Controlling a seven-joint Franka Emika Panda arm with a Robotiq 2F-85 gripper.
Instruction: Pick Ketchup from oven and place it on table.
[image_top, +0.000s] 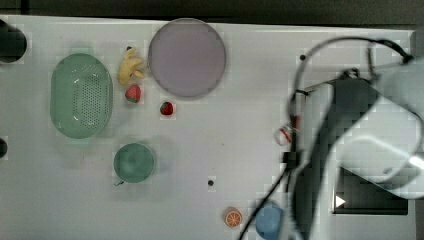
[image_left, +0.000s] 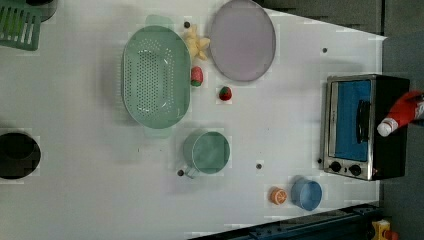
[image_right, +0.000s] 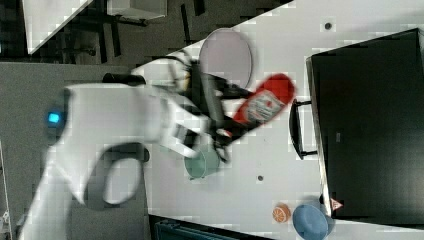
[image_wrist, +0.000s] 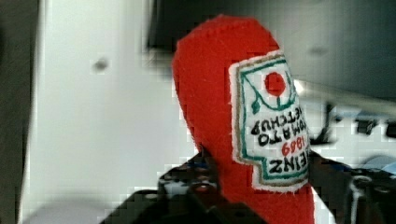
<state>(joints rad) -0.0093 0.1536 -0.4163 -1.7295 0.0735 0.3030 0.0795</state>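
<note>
The red Ketchup bottle (image_right: 263, 104) with its white-and-red label hangs tilted in the air, and my gripper (image_right: 226, 131) is shut on its body. In the wrist view the bottle (image_wrist: 224, 116) rises from between the dark fingers (image_wrist: 196, 186). Its white cap (image_top: 283, 135) peeks out beside my arm in the top view. In the left view the bottle (image_left: 402, 112) appears over the black oven (image_left: 360, 127), whose blue glass door looks closed. The white table (image_top: 225, 140) spreads below.
A green colander (image_top: 81, 95), a green cup (image_top: 133, 162), a pale purple plate (image_top: 187, 57), two strawberries (image_top: 166, 108) and a banana piece (image_top: 131, 66) lie toward the top view's left. An orange slice (image_top: 233, 217) and a blue bowl (image_top: 269, 220) sit near the oven.
</note>
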